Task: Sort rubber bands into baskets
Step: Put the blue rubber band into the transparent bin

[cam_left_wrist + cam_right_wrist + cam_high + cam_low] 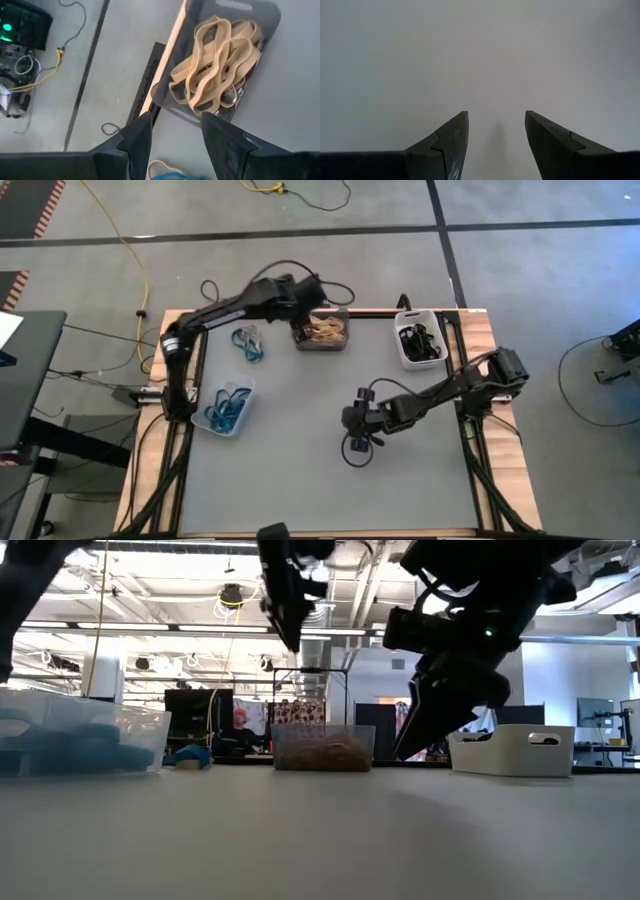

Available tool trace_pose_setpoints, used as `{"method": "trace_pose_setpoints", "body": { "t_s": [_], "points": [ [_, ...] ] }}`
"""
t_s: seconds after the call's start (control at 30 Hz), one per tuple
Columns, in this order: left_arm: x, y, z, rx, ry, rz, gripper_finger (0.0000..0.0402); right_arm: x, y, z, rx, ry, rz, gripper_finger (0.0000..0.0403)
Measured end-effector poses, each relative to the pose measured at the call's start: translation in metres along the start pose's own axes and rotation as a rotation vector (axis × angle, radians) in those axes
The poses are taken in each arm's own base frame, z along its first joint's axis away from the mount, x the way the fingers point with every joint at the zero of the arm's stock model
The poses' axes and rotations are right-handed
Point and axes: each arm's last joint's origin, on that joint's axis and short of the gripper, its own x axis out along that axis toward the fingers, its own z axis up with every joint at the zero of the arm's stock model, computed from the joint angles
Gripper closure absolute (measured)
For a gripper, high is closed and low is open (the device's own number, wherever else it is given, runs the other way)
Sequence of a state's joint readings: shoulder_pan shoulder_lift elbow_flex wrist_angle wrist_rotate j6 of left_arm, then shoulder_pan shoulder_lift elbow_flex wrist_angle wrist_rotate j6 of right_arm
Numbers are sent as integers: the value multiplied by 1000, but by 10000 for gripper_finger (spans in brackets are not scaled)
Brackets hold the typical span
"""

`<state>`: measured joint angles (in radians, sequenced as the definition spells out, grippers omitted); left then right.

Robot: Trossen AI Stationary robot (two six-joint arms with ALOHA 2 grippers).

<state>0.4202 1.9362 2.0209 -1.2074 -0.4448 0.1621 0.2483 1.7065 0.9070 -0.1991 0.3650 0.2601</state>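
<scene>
So from my end, the tan rubber bands [215,65] are all heaped in the dark grey basket [322,331] at the far edge of the tabletop [300,470], roughly in the middle. The black rubber bands [418,340] sit in the white basket [417,340] over at the far right corner. The blue rubber bands [228,408] are in the clear basket [226,407] on the left side, and there's a loose blue bunch [249,341] lying straight on the tabletop between the clear basket and the grey one, with a tan band mixed into it

The left gripper [175,142] is hanging above the near-left corner of the grey basket, jaws spread with nothing between them. In the left wrist view I'm looking down past the fingers [137,142] right onto the tan pile, and a bit of the loose blue bunch peeks in at the frame edge

The right gripper [496,140] is out over the bare middle-right part of the tabletop, well apart from every basket. Its jaws are spread too, empty, pointing down at plain grey surface

In the low view a person [240,725] shows in the room behind the tabletop, far off
</scene>
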Motion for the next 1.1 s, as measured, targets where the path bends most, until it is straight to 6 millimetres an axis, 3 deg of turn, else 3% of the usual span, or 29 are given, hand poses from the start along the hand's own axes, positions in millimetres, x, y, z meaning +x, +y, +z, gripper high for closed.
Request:
{"method": "trace_pose_setpoints", "body": {
  "t_s": [0.17, 0.3, 0.53, 0.83, 1.1],
  "points": [
    [-29, 19, -14, -90, -28, -7, 239, 3, -8, 3, -23, -5, -15, 180],
    [-26, 21, -26, -111, 35, -9, 240, 5, -14, 7, -39, -23, -19, 180],
    [21, 4, -54, -49, 249, -30, 240, 6, -21, 18, -58, -77, 22, 180],
    [91, -12, -109, -1, 467, -118, 240, 10, -31, 24, -54, -110, 39, 180],
    [122, -13, -138, -43, 506, -215, 240, 11, -35, 25, -45, -104, 47, 180]
  ]
}}
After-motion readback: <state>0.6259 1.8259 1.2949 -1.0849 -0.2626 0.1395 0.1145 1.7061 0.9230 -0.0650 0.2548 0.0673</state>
